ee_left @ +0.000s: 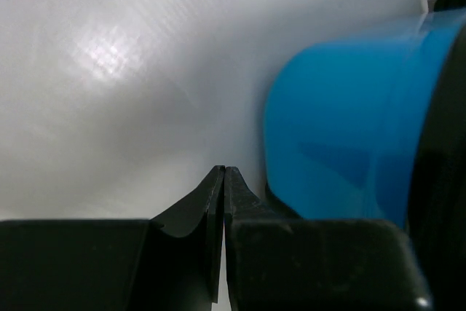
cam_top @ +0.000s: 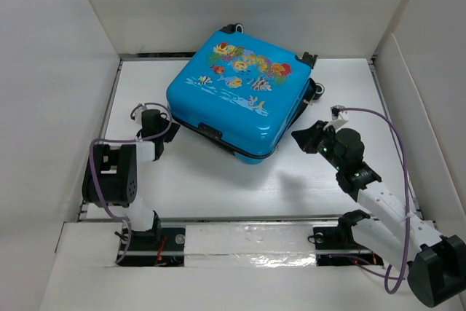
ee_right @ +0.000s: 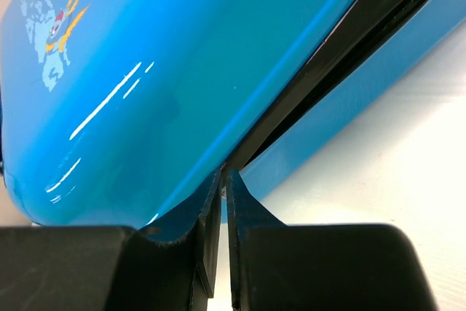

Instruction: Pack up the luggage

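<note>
Glossy blue hard-shell luggage [cam_top: 237,92] lying toward 12 o'clock on the white table [cam_top: 218,187], corners rounded, lid nearly down, dark gap at the seam, contents hidden. At its 8 o'clock left gripper [ee_left: 223,177] pressed together, empty. At 4 o'clock right gripper [ee_right: 223,178] likewise pressed together, tips beside the seam

The luggage [cam_top: 237,92] has a hard plastic shell, bright and very glossy; in the right wrist view long white streaks of light lie across it, and the fish print sits flat under the shine. The black band [ee_right: 342,49] along its seam looks duller, nearly matt. The table [cam_top: 218,187] is white and smooth with a soft sheen, catching a hazy glare patch. The walls [cam_top: 58,71] look like plain matt white board. The left gripper [ee_left: 223,172] and right gripper [ee_right: 223,174] are matt black plastic, faintly rough at the edges. The purple cables [cam_top: 405,180] look smooth and rubbery, and the strip of tape [cam_top: 247,242] at the near edge is shiny and wrinkled
</note>
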Controlling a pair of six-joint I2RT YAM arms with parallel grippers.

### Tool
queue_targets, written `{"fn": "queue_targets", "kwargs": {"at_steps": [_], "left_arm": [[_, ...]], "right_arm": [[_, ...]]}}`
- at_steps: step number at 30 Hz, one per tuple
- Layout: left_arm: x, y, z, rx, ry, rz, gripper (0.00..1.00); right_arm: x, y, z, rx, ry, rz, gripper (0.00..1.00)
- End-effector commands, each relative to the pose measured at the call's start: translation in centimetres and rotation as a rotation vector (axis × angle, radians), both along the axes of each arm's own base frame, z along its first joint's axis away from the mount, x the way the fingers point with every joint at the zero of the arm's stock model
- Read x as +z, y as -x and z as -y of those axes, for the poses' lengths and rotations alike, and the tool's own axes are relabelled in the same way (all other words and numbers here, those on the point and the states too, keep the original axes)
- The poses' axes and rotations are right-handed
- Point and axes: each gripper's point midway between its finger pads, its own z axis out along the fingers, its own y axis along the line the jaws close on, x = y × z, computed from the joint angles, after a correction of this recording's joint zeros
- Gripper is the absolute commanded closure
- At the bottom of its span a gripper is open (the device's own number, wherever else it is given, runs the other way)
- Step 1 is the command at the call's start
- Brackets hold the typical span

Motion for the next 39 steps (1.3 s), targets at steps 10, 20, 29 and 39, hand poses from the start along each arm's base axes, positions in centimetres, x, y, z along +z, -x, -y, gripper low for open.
{"fn": "queue_targets", "kwargs": {"at_steps": [10, 20, 29, 39], "left_arm": [[0.9, -6.5, -1.2, 0.066, -0.050, -0.029, 1.00], [2.4, -7.2, -0.6, 0.052, -0.046, 0.006, 1.00], [8.3, -8.8, 0.5, -0.008, -0.080, 0.099, 1.00], [4.4, -10.7, -0.5, -0.035, -0.223, -0.088, 1.00]], "right_arm": [[1.8, 0.3, -0.2, 0.017, -0.015, 0.069, 0.86], [1.4, 0.2, -0.2, 0.015, -0.008, 0.062, 0.86], [1.2, 0.1, -0.2, 0.015, -0.009, 0.058, 0.86], [0.9, 0.9, -0.4, 0.039, -0.002, 0.054, 0.85]]}}
